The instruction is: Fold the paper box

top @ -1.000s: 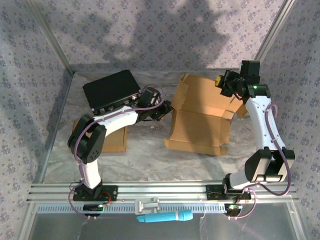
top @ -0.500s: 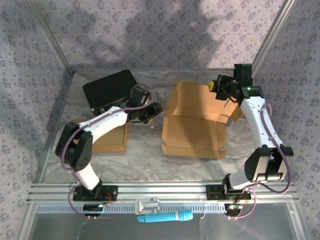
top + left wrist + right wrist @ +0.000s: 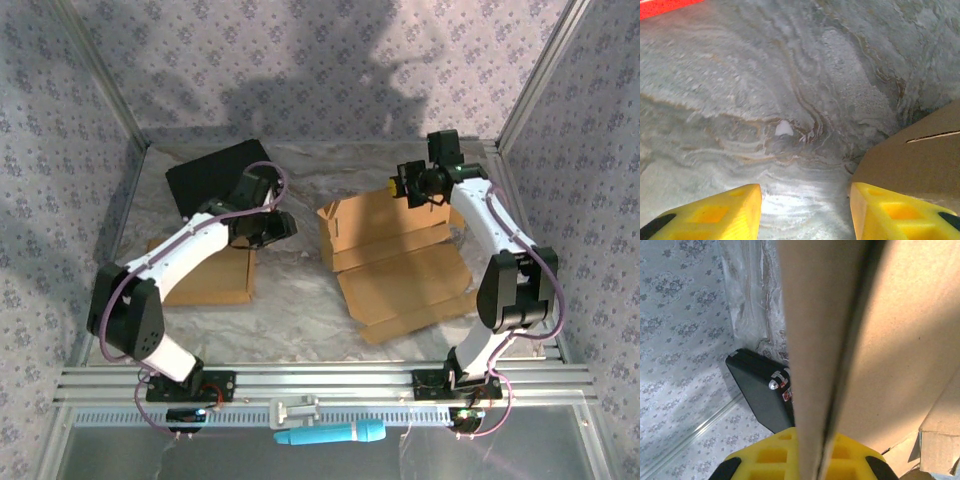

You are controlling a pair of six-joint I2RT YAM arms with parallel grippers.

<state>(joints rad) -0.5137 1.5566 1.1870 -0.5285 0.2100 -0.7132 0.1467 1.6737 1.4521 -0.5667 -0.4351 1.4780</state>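
Top external is showing the paper box point(image 3: 400, 265) largely unfolded, so most folding is apparently remaining. Right pincer point(image 3: 408, 186) is clamping its raised rear panel; left pincer point(image 3: 277, 228) is hovering open, empty.

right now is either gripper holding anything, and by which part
The right gripper pinches the paper box by the edge of its raised flap. The left gripper is open, holding nothing.

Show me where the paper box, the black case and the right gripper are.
paper box point(image 3: 410, 285): top view, on its flat lower panel.
black case point(image 3: 205, 176): top view, on its lid.
right gripper point(image 3: 398, 187): top view, between its fingertips.
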